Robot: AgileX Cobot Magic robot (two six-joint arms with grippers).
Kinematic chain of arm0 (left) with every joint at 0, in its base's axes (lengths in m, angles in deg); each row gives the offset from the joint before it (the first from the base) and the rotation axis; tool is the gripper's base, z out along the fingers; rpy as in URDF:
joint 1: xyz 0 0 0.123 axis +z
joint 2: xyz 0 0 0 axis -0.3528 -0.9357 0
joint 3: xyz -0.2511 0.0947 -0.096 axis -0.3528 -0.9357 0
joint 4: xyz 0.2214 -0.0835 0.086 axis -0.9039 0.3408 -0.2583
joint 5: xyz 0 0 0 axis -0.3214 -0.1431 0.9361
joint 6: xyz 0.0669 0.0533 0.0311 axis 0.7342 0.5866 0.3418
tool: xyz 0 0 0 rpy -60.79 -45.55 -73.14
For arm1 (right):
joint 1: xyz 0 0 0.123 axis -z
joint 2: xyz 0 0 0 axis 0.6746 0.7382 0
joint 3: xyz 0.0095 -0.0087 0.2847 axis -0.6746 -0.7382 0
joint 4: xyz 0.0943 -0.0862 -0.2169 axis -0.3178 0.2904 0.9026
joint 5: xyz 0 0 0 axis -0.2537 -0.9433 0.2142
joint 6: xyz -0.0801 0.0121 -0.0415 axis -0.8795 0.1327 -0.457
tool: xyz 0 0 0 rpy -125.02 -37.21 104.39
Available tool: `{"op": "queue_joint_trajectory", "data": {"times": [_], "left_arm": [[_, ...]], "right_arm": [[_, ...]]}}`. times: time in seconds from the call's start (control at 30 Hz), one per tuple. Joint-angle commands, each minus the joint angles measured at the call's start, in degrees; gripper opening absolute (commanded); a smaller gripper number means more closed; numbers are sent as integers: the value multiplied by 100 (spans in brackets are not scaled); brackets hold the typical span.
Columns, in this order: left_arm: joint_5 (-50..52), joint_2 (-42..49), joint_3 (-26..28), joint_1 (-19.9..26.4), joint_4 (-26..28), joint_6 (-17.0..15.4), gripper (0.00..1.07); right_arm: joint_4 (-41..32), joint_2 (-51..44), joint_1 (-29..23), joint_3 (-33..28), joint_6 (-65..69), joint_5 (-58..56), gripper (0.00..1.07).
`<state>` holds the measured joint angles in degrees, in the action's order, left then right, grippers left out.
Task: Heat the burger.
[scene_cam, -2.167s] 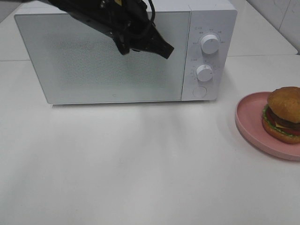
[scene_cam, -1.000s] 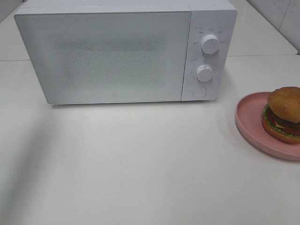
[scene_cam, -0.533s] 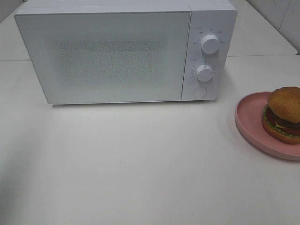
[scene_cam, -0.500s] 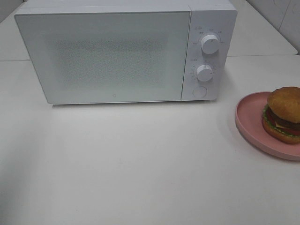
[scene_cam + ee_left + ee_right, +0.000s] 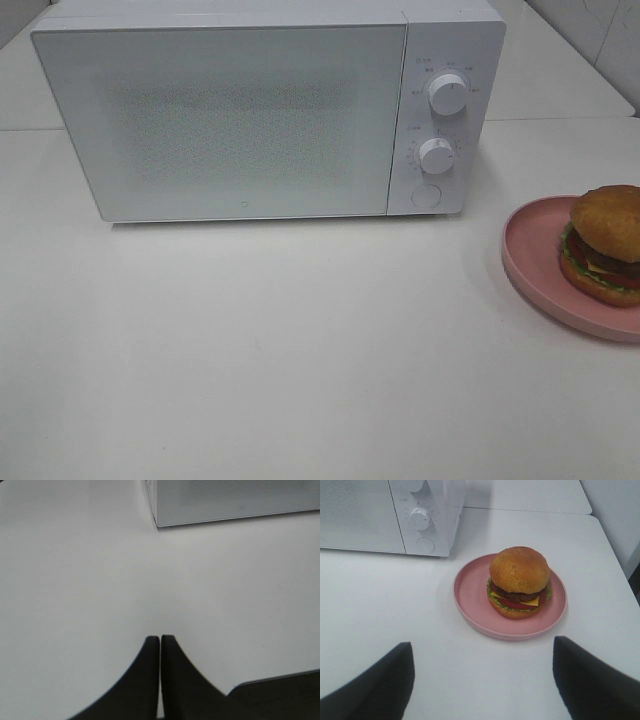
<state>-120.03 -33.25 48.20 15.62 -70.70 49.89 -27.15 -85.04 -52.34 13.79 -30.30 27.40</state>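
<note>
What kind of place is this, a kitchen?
Probably a mock kitchen counter: a white microwave stands door shut on a white table, with a burger on a pink plate beside it.

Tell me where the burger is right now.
The burger sits on the pink plate at the exterior view's right edge, right of the closed microwave.

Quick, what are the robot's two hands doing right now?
Left gripper: shut, holding nothing.
Right gripper: open wide, empty.
</note>
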Motion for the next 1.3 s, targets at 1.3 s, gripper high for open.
{"op": "queue_joint_trajectory", "data": {"times": [1.3], "left_arm": [[430, 315, -206, 476, 80, 103, 0]], "right_arm": [[34, -166, 751, -6, -34, 46, 70]]}}
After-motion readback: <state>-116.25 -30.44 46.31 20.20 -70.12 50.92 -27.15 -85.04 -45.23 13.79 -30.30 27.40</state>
